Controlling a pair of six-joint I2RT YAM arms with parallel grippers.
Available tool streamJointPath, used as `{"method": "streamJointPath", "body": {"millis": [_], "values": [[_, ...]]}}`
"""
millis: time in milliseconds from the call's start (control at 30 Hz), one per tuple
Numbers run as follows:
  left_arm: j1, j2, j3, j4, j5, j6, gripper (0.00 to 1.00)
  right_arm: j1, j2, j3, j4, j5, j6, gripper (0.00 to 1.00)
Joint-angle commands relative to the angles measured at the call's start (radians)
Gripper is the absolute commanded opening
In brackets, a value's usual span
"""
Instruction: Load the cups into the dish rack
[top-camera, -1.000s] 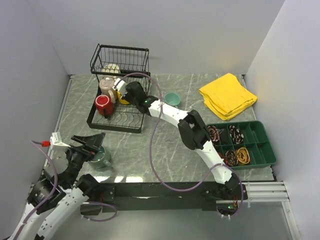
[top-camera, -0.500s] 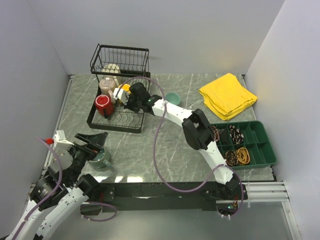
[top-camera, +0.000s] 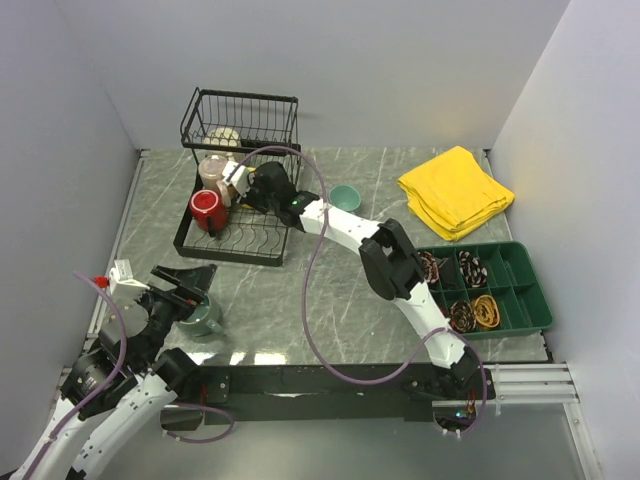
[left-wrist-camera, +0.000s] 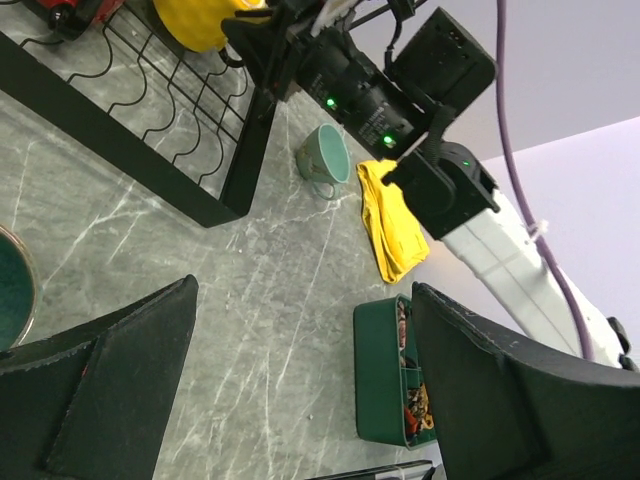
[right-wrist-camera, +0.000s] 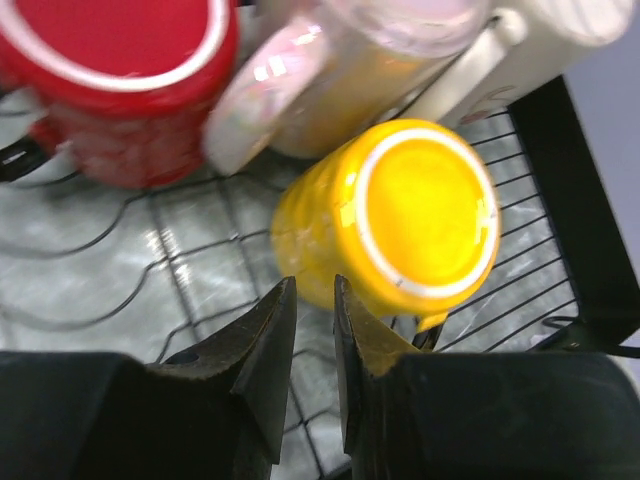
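Note:
The black dish rack stands at the back left. It holds the red mug, the beige mug with lilac inside and the cream mug in its basket. My right gripper reaches into the rack. In the right wrist view its jaws are almost closed on nothing, tips right at the yellow mug lying on the wires. The small teal mug lies on the table right of the rack. My left gripper is wide open high over the grey-green mug.
A folded yellow cloth lies at the back right. A green compartmented tray with small items sits at the right edge. Walls close in the table on the left, back and right.
My right gripper drew back to the right from the yellow mug, then moved in to it again. The left arm has barely moved.

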Motion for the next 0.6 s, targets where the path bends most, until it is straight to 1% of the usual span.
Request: {"method": "streamJointPath", "body": {"millis": [0,133,167,233,333,567], "values": [[-0.003,0.009,0.006,-0.003,-0.007,-0.008,0.93,0.008,0.055,0.091,0.120,0.082,-0.004,0.29],[-0.003,0.013,-0.002,-0.002,-0.008,-0.016,0.93,0.013,0.093,0.131,0.131,0.085,-0.031,0.29],[-0.003,0.015,-0.002,-0.002,-0.010,-0.017,0.93,0.013,0.102,0.157,0.133,0.122,-0.031,0.29],[-0.003,0.012,-0.001,-0.005,-0.011,-0.019,0.93,0.016,0.122,0.183,0.114,0.136,-0.035,0.29],[-0.003,0.013,-0.001,-0.003,-0.013,-0.019,0.93,0.018,0.124,0.162,0.146,0.162,-0.063,0.29],[-0.003,0.024,-0.002,0.003,-0.003,-0.022,0.93,0.008,0.157,0.186,0.169,0.223,-0.115,0.30]]}}
